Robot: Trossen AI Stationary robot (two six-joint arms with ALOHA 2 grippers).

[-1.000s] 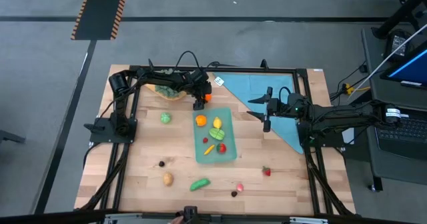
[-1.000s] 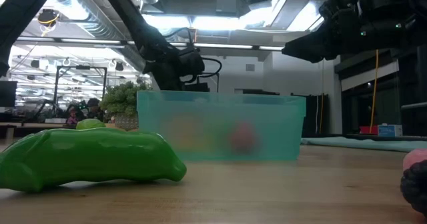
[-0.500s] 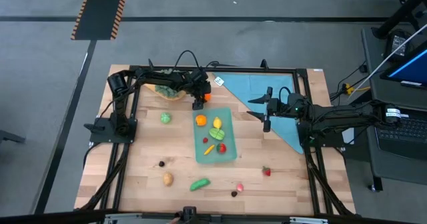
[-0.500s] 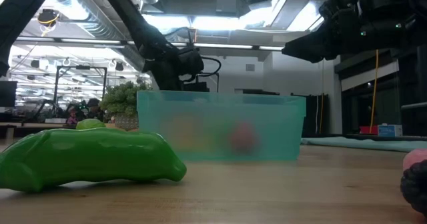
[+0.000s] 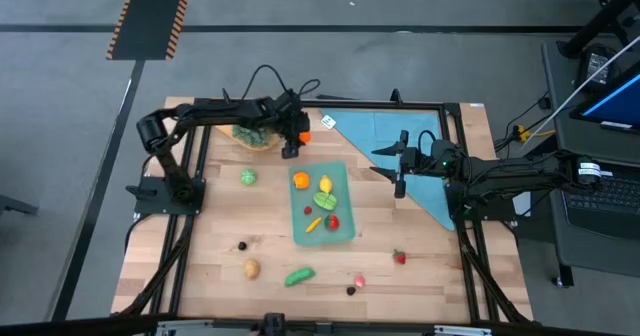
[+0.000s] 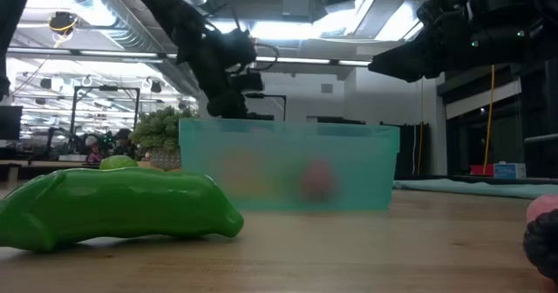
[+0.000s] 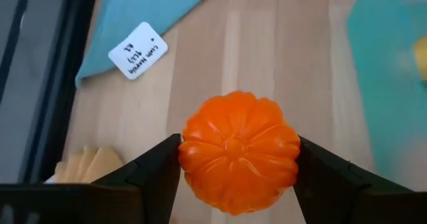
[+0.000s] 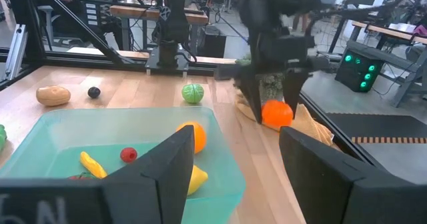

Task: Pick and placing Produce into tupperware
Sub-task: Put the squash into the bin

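Left gripper (image 5: 293, 141) sits near the far edge of the table in the high view, with a small orange pumpkin (image 5: 304, 135) at its tip, off the wood. It is just beyond the far end of the tupperware (image 5: 342, 228), which lies mid-table with several pieces of produce inside: an orange piece, a yellow-green one, a red one and a small orange-yellow one. Loose on the wood are a green round piece (image 5: 247, 176), a brown potato (image 5: 251, 268), a green pod (image 5: 299, 275), a dark berry (image 5: 242, 245), a strawberry (image 5: 399, 257), and a pink piece and a dark one near the front edge. Right gripper (image 5: 399, 183) hangs over the edge of the light-blue cloth (image 5: 375, 128), beside the container.

From table height, the green pod (image 6: 118, 206) fills the foreground, the tupperware (image 6: 288, 166) stands behind it, and the left gripper (image 6: 228, 92) hangs above its far rim.

Left wrist view: both fingers (image 7: 150, 171) press the pumpkin's (image 7: 239, 151) flanks, jaws about half apart, the fruit filling the gap. Below are wood, the cloth's corner with a white tag (image 7: 137, 51), and a tan ridged piece (image 7: 87, 164).

Right wrist view: its own fingers (image 8: 160, 171) stand parted with nothing between them, over the tupperware (image 8: 40, 134); the left gripper (image 8: 273, 91) holds the pumpkin (image 8: 276, 113) aloft beyond.
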